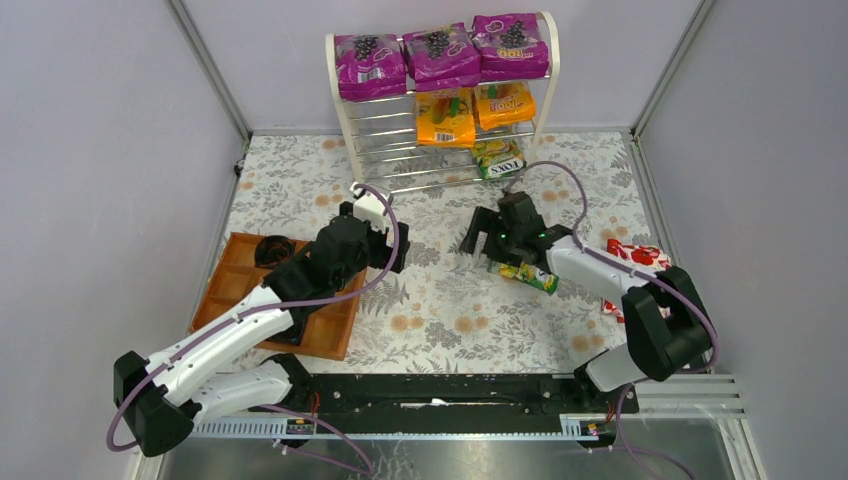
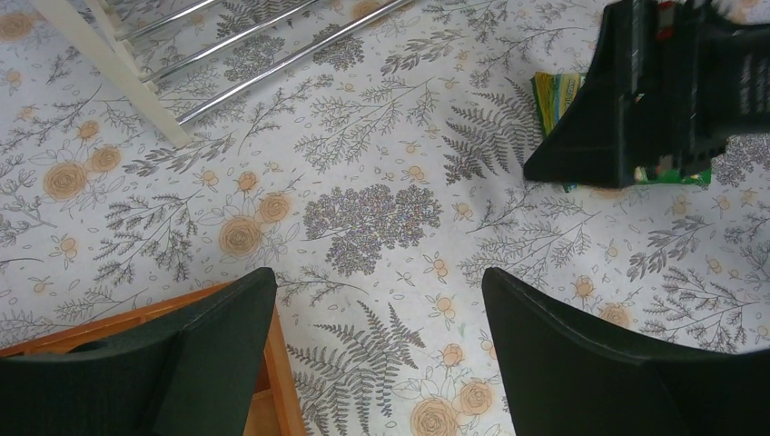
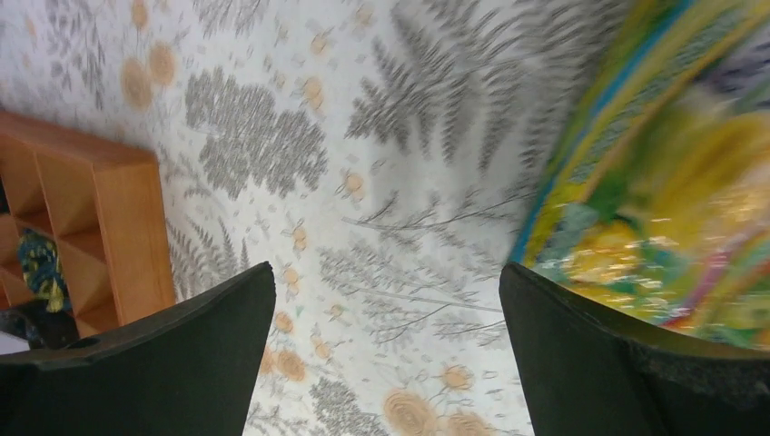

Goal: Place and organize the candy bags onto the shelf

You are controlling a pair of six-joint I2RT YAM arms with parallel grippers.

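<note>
Looking down from above, the shelf point(image 1: 345, 130) at the far edge of the table holds 6 candy bags: 3 purple grape bags point(image 1: 440, 55) across the top tier, 2 orange bags point(image 1: 445, 118) on the tier below, and 1 FOXS bag point(image 1: 499, 158) at the right end of a lower tier. The 7th, a loose green-yellow bag point(image 1: 530, 277), lies flat on the floral tablecloth point(image 1: 440, 320), partly under the right gripper point(image 1: 495, 245), whose jaws stand wide apart and clamp nothing. The left gripper point(image 1: 392, 240), also spread and empty, hovers near the wooden tray point(image 1: 335, 335), and a red flowered bag point(image 1: 640, 255) sits by the right arm's elbow. From the left wrist, its 2 fingers point(image 2: 209, 363) frame only bare cloth, with the shelf's white leg and chrome rods at upper left and the loose bag's edge peeking from beneath the right gripper at upper right. From the right wrist the picture is blurred, but the bag shows as a yellow-green smear just beside the right-hand finger point(image 3: 617, 363), not between the 2 fingers. The packet looks light, soft and glossy, so it is likely slippery and apt to crumple. I would pinch it firmly across its narrow width or by a sealed edge. The free spot seems to be beside the FOXS bag.
</note>
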